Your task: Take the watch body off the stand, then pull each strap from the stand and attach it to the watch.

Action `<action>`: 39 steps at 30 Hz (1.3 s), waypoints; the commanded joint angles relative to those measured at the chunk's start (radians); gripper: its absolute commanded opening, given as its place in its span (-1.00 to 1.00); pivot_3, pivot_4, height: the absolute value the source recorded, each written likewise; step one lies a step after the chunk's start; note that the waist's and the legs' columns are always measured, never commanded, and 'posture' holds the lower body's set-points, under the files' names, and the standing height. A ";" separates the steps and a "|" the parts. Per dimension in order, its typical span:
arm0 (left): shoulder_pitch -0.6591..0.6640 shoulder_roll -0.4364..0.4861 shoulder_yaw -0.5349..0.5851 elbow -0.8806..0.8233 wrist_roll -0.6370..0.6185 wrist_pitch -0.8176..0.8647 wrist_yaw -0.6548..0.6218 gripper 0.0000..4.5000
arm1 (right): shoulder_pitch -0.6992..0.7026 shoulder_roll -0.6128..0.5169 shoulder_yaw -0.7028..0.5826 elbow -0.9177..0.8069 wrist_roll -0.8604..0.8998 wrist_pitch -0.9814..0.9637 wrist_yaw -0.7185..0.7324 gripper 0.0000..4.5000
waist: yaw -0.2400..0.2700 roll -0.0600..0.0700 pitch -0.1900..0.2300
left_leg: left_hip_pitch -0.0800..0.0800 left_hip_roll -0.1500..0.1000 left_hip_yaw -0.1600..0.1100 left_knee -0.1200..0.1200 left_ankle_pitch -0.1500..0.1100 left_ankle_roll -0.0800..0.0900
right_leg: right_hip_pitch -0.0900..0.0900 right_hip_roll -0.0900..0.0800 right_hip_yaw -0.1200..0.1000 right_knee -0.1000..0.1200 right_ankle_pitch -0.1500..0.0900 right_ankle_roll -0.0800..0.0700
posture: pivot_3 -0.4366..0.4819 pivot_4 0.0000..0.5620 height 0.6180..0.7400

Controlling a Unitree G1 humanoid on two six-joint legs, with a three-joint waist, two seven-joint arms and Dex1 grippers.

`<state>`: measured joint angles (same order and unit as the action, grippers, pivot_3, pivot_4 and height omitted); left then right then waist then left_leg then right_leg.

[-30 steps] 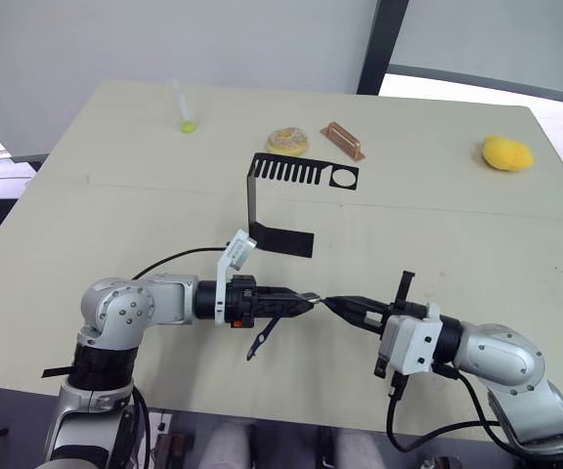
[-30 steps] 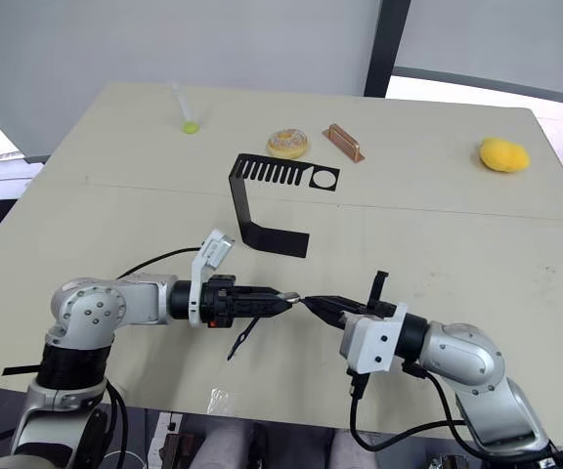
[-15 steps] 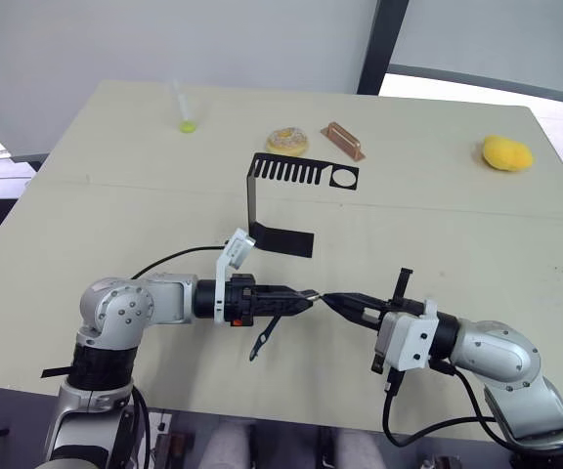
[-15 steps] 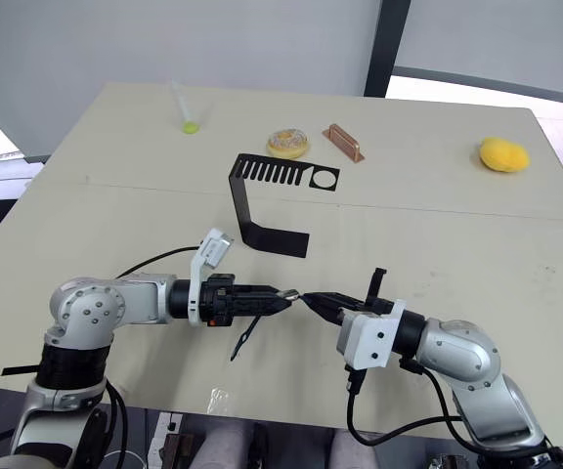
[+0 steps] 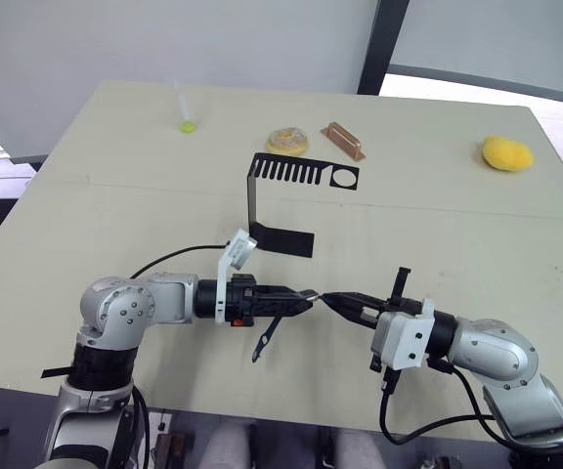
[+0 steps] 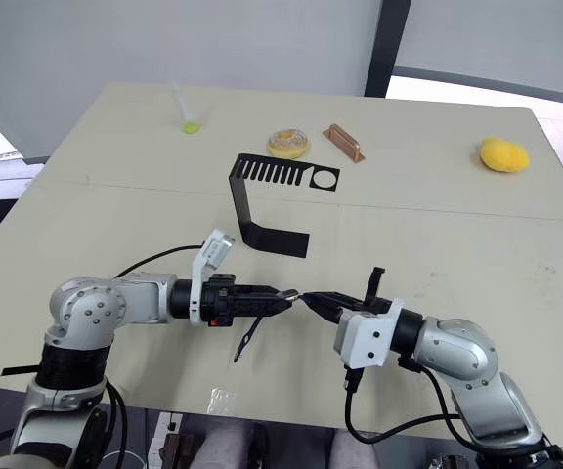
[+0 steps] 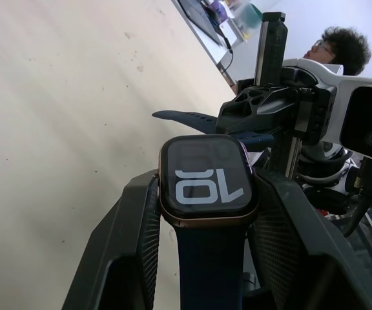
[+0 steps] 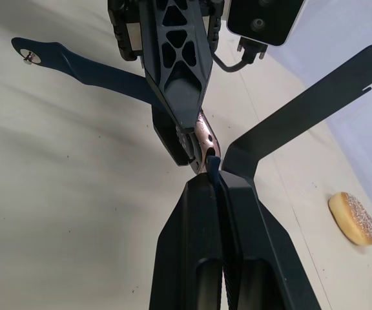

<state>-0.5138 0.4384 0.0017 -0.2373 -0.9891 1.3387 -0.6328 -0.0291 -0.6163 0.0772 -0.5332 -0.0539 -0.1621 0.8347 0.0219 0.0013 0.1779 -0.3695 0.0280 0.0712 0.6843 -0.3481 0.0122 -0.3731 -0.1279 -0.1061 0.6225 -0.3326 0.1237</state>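
Observation:
My left gripper [image 5: 299, 300] is shut on the watch body [image 7: 206, 181], a copper-rimmed case whose black screen shows white digits. One dark blue strap [image 5: 263, 342] is fixed to the case and hangs down from it toward the table; it is also seen in the right wrist view [image 8: 82, 64]. My right gripper [image 5: 338, 302] meets the left one tip to tip, shut on the other strap [image 8: 213, 165], whose end touches the case edge. The black stand [image 5: 301, 173] stands behind the grippers with its slots bare.
At the back of the table lie a doughnut [image 5: 287, 141], a copper-coloured block [image 5: 342, 140], a yellow lump [image 5: 506, 153] and a clear tube with a green tip [image 5: 186, 121]. A person [image 7: 341, 48] sits beyond the table.
My right wrist has crept slightly toward the left gripper. Both grippers' tips stay together at the watch body, and the hanging strap has swung a little.

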 commanded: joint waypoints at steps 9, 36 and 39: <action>-0.028 -0.019 -0.082 -0.084 -0.011 0.023 -0.027 -0.30 | -0.043 0.022 0.044 -0.045 -0.001 -0.005 -0.028 -1.00 | 0.000 0.000 0.000 | 0.000 0.000 0.000 0.000 0.000 0.000 | 0.000 0.000 0.000 0.000 0.000 0.000 | -0.05 -0.47 1.00; -0.030 -0.010 -0.101 -0.093 0.016 0.026 -0.038 -0.30 | -0.068 0.042 0.069 -0.040 -0.043 0.043 -0.032 -1.00 | 0.000 0.000 0.000 | 0.000 0.000 0.000 0.000 0.000 0.000 | 0.000 0.000 0.000 0.000 0.000 0.000 | -0.05 -0.47 1.00; -0.029 -0.007 -0.104 -0.094 0.020 0.025 -0.040 -0.30 | -0.071 0.045 0.070 -0.039 -0.046 0.045 -0.032 -1.00 | 0.000 0.000 0.000 | 0.000 0.000 0.000 0.000 0.000 0.000 | 0.000 0.000 0.000 0.000 0.000 0.000 | -0.05 -0.47 1.00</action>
<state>-0.5362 0.4538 -0.0207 -0.2671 -0.9379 1.3504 -0.6350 -0.0670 -0.5961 0.1179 -0.5246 -0.1220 -0.0990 0.8346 0.0216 0.0013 0.1779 -0.3696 0.0280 0.0712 0.6843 -0.3481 0.0121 -0.3732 -0.1279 -0.1061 0.6226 -0.3326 0.1237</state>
